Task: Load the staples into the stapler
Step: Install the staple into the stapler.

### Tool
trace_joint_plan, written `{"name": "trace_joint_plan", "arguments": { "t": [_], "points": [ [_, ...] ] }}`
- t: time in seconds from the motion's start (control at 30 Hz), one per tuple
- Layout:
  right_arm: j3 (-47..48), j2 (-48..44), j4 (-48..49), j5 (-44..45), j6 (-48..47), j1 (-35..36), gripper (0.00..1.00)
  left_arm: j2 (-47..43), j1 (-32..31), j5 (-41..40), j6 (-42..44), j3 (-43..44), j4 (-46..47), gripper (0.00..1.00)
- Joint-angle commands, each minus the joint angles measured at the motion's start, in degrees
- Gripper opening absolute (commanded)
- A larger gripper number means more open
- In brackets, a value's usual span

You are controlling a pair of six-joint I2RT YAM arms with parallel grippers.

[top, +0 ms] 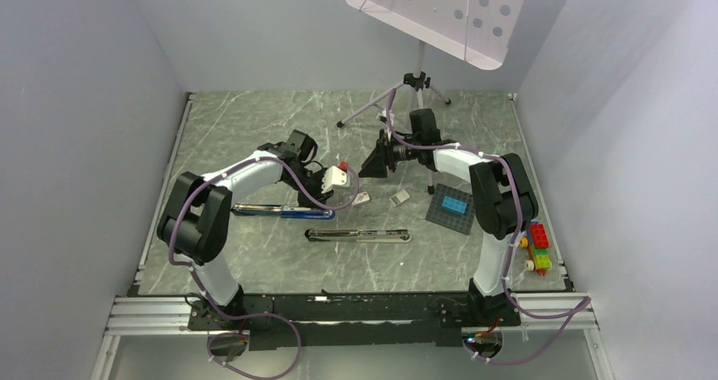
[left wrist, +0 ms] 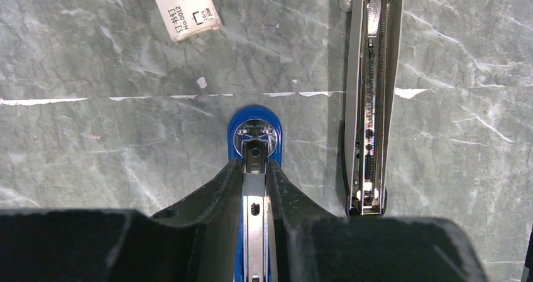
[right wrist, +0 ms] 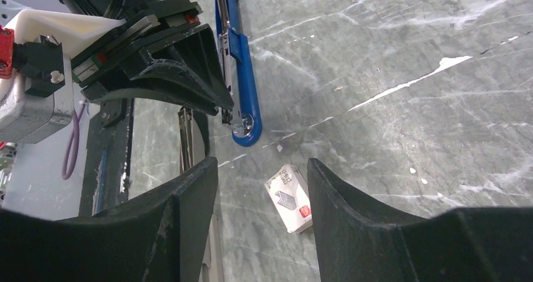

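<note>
The staples (top: 400, 197) seem to be the small pale-grey piece lying loose on the table (top: 254, 134), just right of the white staple box (right wrist: 290, 197). In the overhead view it is too small to be sure, and neither wrist camera shows it. The right gripper (right wrist: 261, 169) hangs above that box with its jaws spread wide and nothing between them. It is lined up on the box rather than on the loose block, so I judge the pick calls for a shift toward the grey piece. It should then drop low and close across the block's short width, so the strip is not bent or snapped. The blue stapler (left wrist: 254, 111) lies opened flat, near the box on its left. The left gripper (left wrist: 254, 166) is clamped on its metal rail just behind the nose, which should pin it against sliding. That grip also covers part of the channel, so the strip is best brought in level from the free end, parallel to the rail. A second, silver stapler (left wrist: 371, 106) lies just beside the blue one with its spring channel exposed, and the carry should stay clear of it.
</note>
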Motion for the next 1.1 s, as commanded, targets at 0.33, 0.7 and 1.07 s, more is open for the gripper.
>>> {"name": "trace_joint_plan", "arguments": {
  "t": [0.33, 0.7, 1.07],
  "points": [
    [-0.57, -0.61, 3.40, -0.71, 0.41, -0.28, 0.58, 0.52, -0.54, 2.92, 0.80, -0.07, 0.17, 0.25],
    [-0.97, -0.88, 4.19, -0.60, 0.92, -0.20, 0.58, 1.11, -0.72, 2.66, 0.55, -0.17, 0.02, 0.25],
    [-1.53, -1.14, 5.24, -0.70, 1.71, -0.20, 0.58, 2.53, -0.74, 2.23, 0.42, 0.81, -0.72, 0.25]
  ]
}}
